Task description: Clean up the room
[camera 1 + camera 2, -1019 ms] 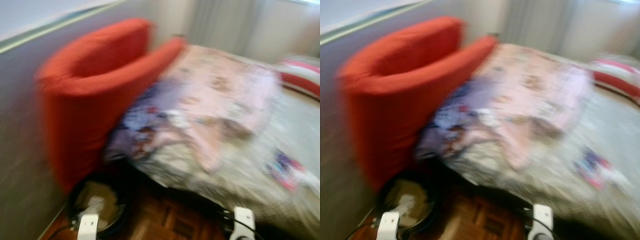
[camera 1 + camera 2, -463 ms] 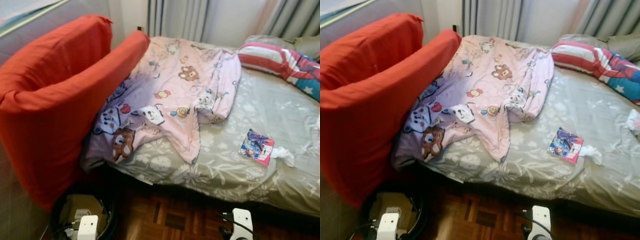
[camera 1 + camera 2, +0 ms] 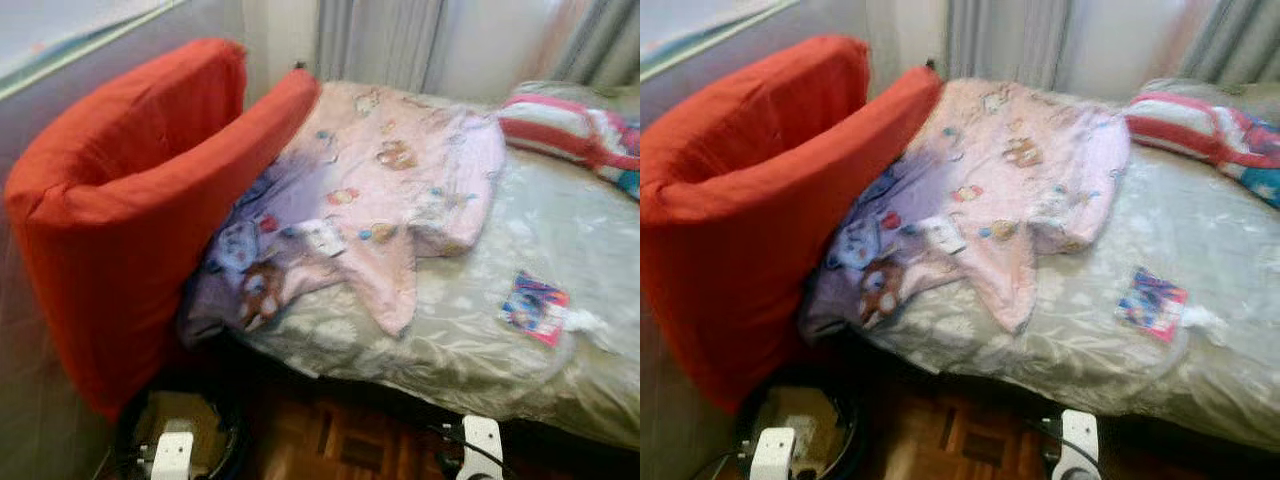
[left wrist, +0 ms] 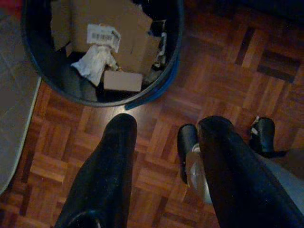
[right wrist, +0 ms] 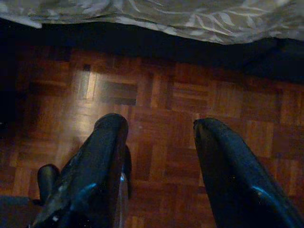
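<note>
Left wrist view: left gripper [image 4: 164,135] fingers apart over floor near bin [image 4: 173,71] of cardboard | head view: blanket [image 3: 380,190] on bed [image 3: 470,340] | right gripper [image 5: 159,130] fingers apart over floor [image 5: 190,95]

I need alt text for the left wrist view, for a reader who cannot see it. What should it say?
The left claw, its two black fingers apart and holding nothing, hangs above a parquet floor. Beyond it stands a dark round bin holding cardboard and crumpled paper.
</note>
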Controlling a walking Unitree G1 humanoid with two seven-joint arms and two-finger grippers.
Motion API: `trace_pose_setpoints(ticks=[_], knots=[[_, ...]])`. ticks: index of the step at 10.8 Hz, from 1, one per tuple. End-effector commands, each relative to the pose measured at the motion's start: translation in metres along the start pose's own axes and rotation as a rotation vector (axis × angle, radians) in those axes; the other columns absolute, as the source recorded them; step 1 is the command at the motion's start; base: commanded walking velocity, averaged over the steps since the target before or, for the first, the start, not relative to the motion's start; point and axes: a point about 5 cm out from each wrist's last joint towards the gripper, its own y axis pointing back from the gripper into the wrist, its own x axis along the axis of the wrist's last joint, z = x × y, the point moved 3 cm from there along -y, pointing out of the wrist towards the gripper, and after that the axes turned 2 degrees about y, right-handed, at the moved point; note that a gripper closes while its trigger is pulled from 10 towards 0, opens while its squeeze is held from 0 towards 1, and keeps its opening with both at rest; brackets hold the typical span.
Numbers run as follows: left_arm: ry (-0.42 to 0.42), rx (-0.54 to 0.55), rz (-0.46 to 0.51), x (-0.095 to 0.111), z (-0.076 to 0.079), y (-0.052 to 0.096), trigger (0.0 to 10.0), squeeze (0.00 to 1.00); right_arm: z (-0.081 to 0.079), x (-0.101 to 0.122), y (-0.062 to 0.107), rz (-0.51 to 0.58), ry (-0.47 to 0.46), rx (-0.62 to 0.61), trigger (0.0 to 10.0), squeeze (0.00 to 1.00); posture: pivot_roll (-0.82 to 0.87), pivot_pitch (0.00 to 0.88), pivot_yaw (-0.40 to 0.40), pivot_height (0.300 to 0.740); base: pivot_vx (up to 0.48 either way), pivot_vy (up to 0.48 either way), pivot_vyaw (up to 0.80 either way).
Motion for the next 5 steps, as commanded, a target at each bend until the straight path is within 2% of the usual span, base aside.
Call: trace_pose_setpoints(ticks=[1,3,5], knots=[[-0.017,-0.01,-0.016,-0.005,0.0025,0.0006,10.0,0.0,0.0039,-0.0042,0.0008,-0.015,-0.001,-0.01,10.0,0.0,0.15,0.015,-0.044,0.74,0.0,-0.262,-0.74],[-0.013,-0.01,-0.013,-0.0036,0.0025,0.0003,10.0,0.0,0.0039,-0.0024,0.0005,-0.01,0.001,-0.011,10.0,0.0,0.16,0.026,-0.044,0.74,0.0,-0.266,-0.73],[-0.003,-0.008,-0.009,-0.0027,0.0026,0.0002,10.0,0.0,0.0044,-0.0017,0.0004,-0.009,-0.002,-0.016,10.0,0.0,0.16,0.034,-0.048,0.74,0.0,-0.264,0.0]])
